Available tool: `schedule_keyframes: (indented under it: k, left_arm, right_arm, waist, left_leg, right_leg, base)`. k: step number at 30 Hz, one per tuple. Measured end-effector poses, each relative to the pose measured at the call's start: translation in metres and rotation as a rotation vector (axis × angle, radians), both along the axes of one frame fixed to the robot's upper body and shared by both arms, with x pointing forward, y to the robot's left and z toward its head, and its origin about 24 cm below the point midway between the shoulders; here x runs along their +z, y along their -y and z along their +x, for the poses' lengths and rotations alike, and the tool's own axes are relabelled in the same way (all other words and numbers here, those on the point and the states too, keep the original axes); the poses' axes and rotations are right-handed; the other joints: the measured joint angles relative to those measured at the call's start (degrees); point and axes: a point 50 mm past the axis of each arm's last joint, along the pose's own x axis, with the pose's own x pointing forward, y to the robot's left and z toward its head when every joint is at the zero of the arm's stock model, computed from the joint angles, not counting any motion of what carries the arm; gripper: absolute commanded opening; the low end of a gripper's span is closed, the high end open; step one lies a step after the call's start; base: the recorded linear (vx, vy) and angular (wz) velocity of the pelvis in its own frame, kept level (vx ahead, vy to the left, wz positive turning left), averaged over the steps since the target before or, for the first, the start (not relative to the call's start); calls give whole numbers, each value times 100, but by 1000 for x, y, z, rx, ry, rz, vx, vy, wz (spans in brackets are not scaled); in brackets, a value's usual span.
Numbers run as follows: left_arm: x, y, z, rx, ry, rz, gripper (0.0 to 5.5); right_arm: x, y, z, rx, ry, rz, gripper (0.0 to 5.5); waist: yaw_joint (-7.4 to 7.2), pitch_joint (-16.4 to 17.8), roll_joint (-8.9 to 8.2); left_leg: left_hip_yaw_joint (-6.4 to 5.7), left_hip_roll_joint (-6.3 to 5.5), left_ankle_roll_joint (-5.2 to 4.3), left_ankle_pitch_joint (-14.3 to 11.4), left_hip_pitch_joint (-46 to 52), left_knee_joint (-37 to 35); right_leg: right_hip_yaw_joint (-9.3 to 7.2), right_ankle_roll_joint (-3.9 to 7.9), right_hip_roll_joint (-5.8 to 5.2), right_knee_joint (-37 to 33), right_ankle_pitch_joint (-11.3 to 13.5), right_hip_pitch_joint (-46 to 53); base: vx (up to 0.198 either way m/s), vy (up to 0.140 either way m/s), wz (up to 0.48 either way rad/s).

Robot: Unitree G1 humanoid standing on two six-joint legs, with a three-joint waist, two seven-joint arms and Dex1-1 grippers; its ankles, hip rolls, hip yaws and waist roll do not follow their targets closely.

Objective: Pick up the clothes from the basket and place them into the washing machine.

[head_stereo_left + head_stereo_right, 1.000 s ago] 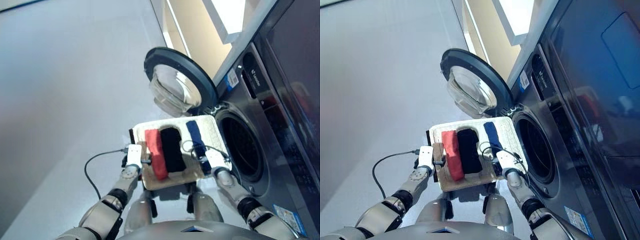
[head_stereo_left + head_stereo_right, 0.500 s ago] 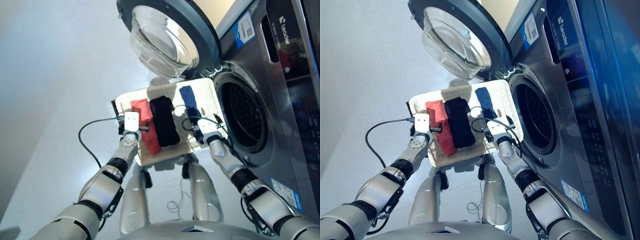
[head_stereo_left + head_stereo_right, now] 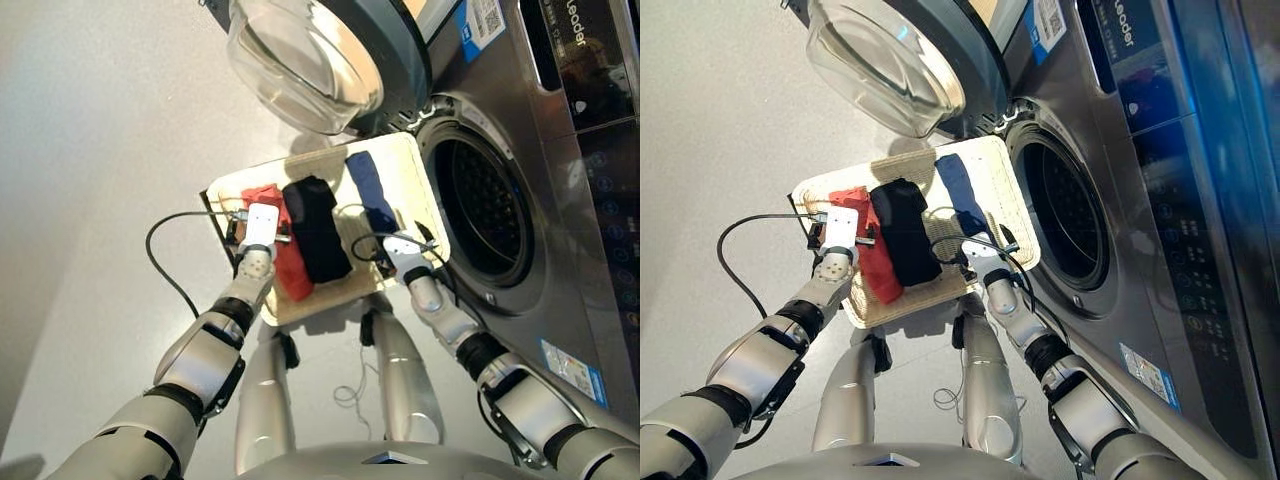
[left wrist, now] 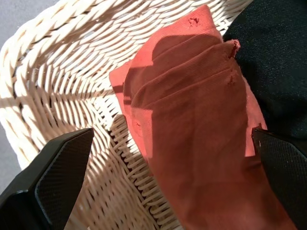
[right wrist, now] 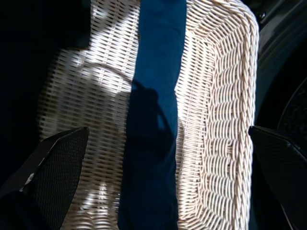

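Both arms have reached further over the basket (image 3: pixel 415 170), fingers (image 4: pixel 57 177) spread wide and empty above the clothes (image 3: pixel 315 225).

Likely a laundry corner of a home or a showroom; cannot tell which. Shown by a dark grey front-loading washing machine (image 3: pixel 520 150) with steel drum (image 3: pixel 478 215) and round glass door (image 3: pixel 310 55) swung open, printed labels (image 3: pixel 480 20) stuck on its front, and a cream woven basket (image 3: pixel 415 185) of folded clothes (image 3: pixel 315 225) set on a dark-edged stand above a plain pale grey floor (image 3: pixel 90 150) before it.
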Motion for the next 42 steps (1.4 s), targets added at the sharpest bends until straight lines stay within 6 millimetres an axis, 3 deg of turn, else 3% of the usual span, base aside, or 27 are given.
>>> schedule_keyframes:
  k: [6, 14, 22, 23, 25, 36, 42]
  left_arm:
    - [15, -9, 8, 14, 56, 132, 550]
    - [31, -11, 17, 74, 94, -121, 550]
    - [40, -10, 22, 69, 124, -221, 550]
    - [42, -10, 23, 68, 129, -221, 317]
    - [42, -10, 23, 56, 128, -221, 0]
    - [44, -6, 23, 34, 152, -234, 0]
    - [25, 0, 12, 43, 112, -297, 0]
  right_arm:
    - [3, -3, 0, 0, 22, 13, 550]
    - [18, -10, 2, 29, 86, 55, 550]
    - [16, -7, 4, 4, 52, 98, 550]
    - [15, -6, 4, 5, 49, 97, 550]
    - [16, -7, 4, 11, 48, 96, 550]
    - [19, -8, 6, 16, 56, 98, 550]
    - [16, -8, 5, 32, 41, 88, 550]
  waist:
    - [-18, 0, 0]
    - [-51, -5, 4]
    - [-116, -5, 4]
    - [-119, -5, 4]
    - [-126, -5, 4]
    - [-112, -6, 6]
    - [-29, -5, 9]
  left_leg:
    - [-1, 2, 5, 6, -236, 30]
    - [-8, 11, 6, 6, -659, 88]
    - [-173, 33, -21, -40, -1035, 323]
    - [-171, 34, -20, -42, -1062, 350]
    - [-168, 58, -18, -57, -1127, 425]
    - [-166, 134, -36, -75, -1186, 561]
    - [-165, 120, -38, -72, -850, 526]
  right_leg:
    - [3, -4, -1, -3, 29, -220]
    - [10, -16, 0, 0, 54, -616]
    - [-4, -27, 3, 82, 75, -897]
    - [5, -27, 2, 102, 75, -926]
    - [10, -41, 14, 114, 85, -968]
    - [27, -91, 76, 151, 121, -1000]
    - [25, -79, 58, 197, 106, -705]
  base:
    - [0, 0, 0]
    - [0, 0, 0]
    - [0, 0, 0]
    - [0, 0, 0]
    - [0, 0, 0]
    - [0, 0, 0]
    - [8, -5, -5]
